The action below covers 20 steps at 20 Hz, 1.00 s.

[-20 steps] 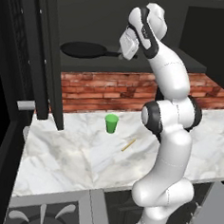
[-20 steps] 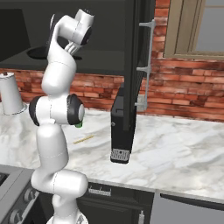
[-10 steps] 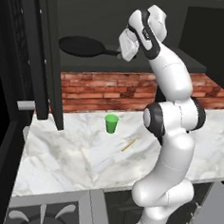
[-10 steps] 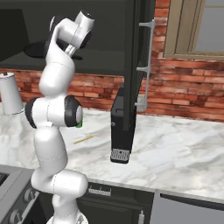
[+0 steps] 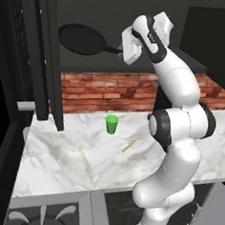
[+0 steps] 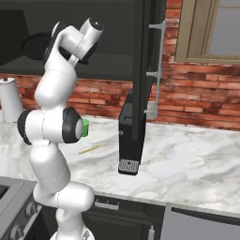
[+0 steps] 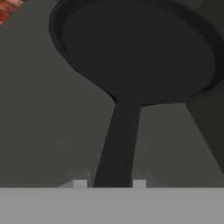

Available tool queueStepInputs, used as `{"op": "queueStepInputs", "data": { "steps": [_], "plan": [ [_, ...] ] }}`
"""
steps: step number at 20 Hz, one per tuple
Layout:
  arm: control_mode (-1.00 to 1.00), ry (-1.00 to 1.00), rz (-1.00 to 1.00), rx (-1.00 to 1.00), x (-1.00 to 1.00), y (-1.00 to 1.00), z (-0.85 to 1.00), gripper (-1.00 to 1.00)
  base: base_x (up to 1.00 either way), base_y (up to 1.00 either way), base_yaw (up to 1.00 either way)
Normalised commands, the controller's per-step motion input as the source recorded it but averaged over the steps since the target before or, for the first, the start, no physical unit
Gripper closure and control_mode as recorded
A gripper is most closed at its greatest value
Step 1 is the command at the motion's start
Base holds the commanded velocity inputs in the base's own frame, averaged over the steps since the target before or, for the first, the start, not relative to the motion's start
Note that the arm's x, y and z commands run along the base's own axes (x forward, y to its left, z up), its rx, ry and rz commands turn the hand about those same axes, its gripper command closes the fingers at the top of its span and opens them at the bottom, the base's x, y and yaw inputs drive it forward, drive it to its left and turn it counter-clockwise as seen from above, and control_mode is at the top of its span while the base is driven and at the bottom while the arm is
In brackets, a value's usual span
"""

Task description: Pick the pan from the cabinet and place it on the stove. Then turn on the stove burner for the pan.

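1. The pan sits inside the open cabinet, handle pointing out toward the arm.
2. The gripper has its jaws open around that handle, the long axis running straight ahead.

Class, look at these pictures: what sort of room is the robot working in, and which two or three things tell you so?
Most likely a home kitchen, computer-rendered. The signs: a frying pan up in an open wall cabinet, a marble counter backed by a brick wall, and a stove with knobs at the counter's end.
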Motion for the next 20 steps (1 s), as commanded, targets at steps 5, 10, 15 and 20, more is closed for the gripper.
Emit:
{"op": "queueStepInputs", "data": {
  "steps": [5, 10, 15, 20],
  "plan": [
    [-1.0, -0.25, 0.0, 0.03, -0.01, 0.05, -0.06, 1.0, 0.0, 0.0, 0.0],
    [-1.0, -0.24, 0.0, 0.0, -0.17, 0.0, 0.0, 1.0, 0.0, 0.0, 0.0],
    [-1.0, -0.11, -0.05, 0.0, -0.27, -0.24, 0.0, 1.0, 0.0, 0.0, 0.0],
    [-1.0, -0.04, -0.08, 0.0, -0.34, -0.36, 0.0, 1.0, 0.0, 0.0, 0.0]
  ]
}}
